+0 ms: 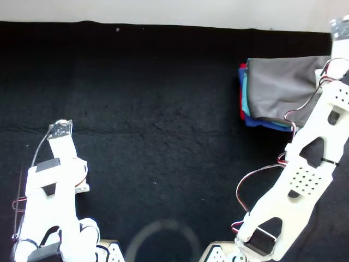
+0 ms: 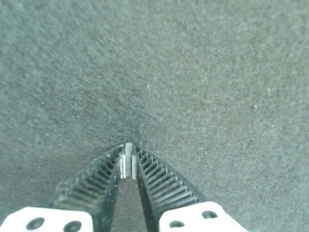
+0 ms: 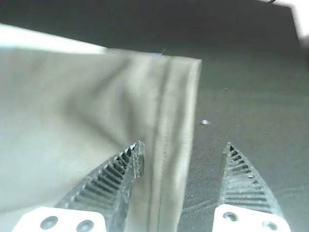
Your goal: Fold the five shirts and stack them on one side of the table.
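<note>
Perhaps four shirts [image 1: 281, 90] lie stacked; right gripper [image 3: 184, 146] spread, left gripper [image 2: 128, 147] closed.

Soft, even light; the white right arm [image 1: 305, 180] glares. A faint glare ring [image 1: 134, 240] sits at six o'clock in the high view, a soft shadow [image 2: 133, 128] before the left gripper [image 2: 128, 162].

Table cover [image 1: 163, 76]: black cloth, matt; a fine fuzzy nap is noted in the left wrist view. Grey shirt [image 1: 283, 87]: soft matt cloth, smooth, with a stitched hem ridge. Coloured cloth edges of the stacked shirts [image 1: 243, 98] are seen beneath it. Right arm shell [image 1: 305, 174]: white plastic, smooth, faintly glossy. Left gripper [image 2: 128, 151] fingers [image 2: 159, 176]: black ribbed plastic, matt.
</note>
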